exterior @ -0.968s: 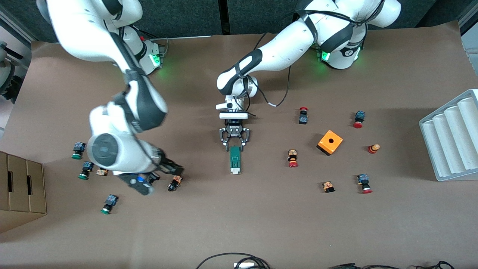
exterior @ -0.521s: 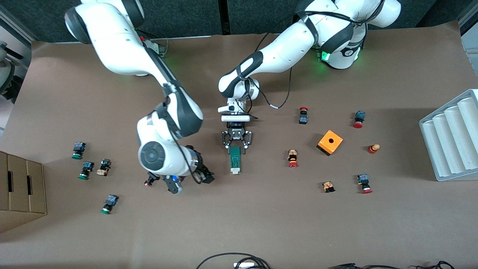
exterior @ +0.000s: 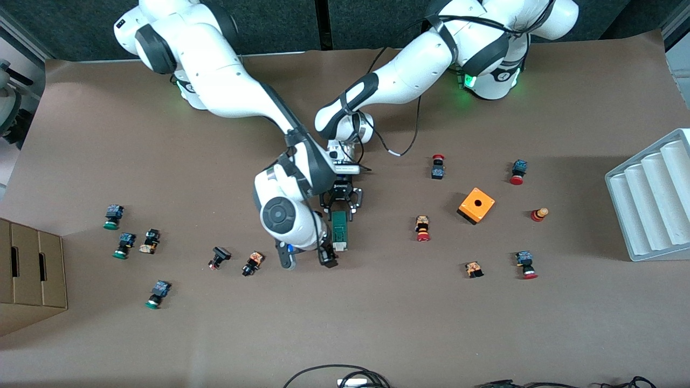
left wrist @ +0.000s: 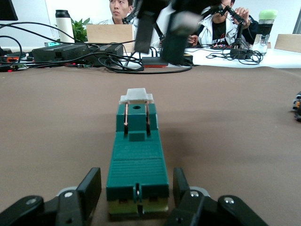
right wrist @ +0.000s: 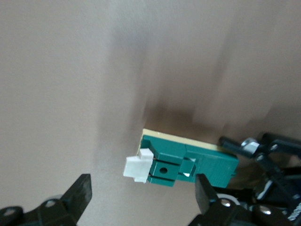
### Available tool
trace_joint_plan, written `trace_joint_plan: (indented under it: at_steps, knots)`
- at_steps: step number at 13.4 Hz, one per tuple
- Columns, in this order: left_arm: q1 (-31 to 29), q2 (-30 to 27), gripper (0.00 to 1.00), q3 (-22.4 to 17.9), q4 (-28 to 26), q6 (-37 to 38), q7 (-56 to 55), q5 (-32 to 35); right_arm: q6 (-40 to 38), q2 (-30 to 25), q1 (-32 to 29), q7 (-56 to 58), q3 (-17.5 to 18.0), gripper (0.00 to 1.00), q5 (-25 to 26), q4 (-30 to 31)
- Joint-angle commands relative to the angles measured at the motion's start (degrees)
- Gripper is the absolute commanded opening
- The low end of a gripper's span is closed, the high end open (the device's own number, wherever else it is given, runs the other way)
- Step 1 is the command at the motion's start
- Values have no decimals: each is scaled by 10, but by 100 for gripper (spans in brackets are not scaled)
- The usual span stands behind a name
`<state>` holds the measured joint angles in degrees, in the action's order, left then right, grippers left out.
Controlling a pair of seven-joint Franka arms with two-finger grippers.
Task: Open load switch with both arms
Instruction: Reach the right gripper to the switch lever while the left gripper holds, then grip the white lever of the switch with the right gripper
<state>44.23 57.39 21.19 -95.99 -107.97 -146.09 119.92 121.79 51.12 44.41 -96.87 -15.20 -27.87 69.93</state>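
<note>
The load switch (exterior: 339, 229) is a dark-green bar lying on the brown table, its white block end nearer the front camera. My left gripper (exterior: 339, 211) is part open around the switch's other end. In the left wrist view the load switch (left wrist: 137, 155) runs away from the left gripper (left wrist: 136, 193), whose fingers (left wrist: 89, 188) stand apart from its sides. My right gripper (exterior: 306, 261) hangs open over the table beside the white end. The right wrist view shows the load switch (right wrist: 188, 162) just past the wide-open right gripper (right wrist: 141, 197).
An orange cube box (exterior: 476, 205) and red-capped push buttons (exterior: 422, 228) lie toward the left arm's end. More buttons (exterior: 252, 263) lie toward the right arm's end. A white ribbed tray (exterior: 652, 199) and a cardboard box (exterior: 32, 275) stand at the table's two ends.
The right arm has swung from among the buttons at its end of the table across to the switch's white end. The left gripper has stayed around the switch.
</note>
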Motion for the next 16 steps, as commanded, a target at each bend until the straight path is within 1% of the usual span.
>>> trace_joint_plan:
  at_steps: [1, 3, 5, 7, 8, 14, 16]
  knots:
    - [12, 9, 70, -9, 8, 7, -13, 1, 0, 28, 16, -9, -43, 95, -67, -28]
    - [12, 8, 70, -9, 8, 7, -12, 1, -1, 32, 10, -9, -49, 95, -100, -28]
    - [12, 8, 70, -9, 8, 7, -17, 1, -2, 35, 9, -10, -48, 93, -104, -28]
    - [12, 8, 71, -9, 8, 7, -20, 1, -2, 40, 9, -14, -49, 88, -129, -28]
    - [12, 8, 71, -9, 8, 7, -20, 1, -1, 43, 14, -17, -48, 87, -133, -28]
    - [12, 8, 71, -9, 8, 7, -20, 2, 3, 51, 18, -28, -48, 82, -133, -28]
    - [12, 8, 71, -9, 8, 7, -20, 2, 7, 51, 18, -28, -46, 76, -134, -28]
